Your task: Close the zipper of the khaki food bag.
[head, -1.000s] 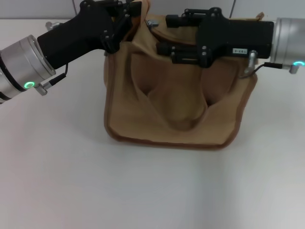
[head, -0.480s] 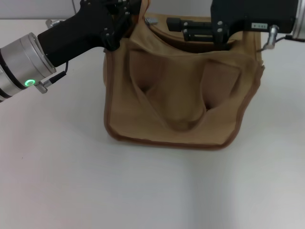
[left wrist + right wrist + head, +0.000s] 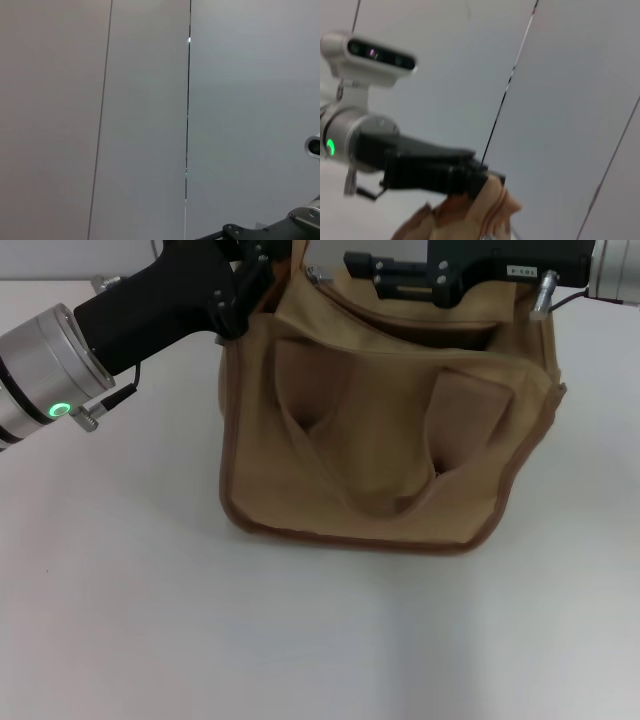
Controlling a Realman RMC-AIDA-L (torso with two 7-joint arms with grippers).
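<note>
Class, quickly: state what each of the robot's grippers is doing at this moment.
Left gripper: at the khaki food bag's far left top corner, apparently gripping the fabric.
Right gripper: over the bag's top opening near the zipper; part open, not gripping.

One khaki food bag [image 3: 380, 440], two handles, one zipper [image 3: 400, 318], two grippers.

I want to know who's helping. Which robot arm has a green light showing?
The left arm: a green ring glows on its silver wrist. The right arm, above the khaki food bag, shows none.
</note>
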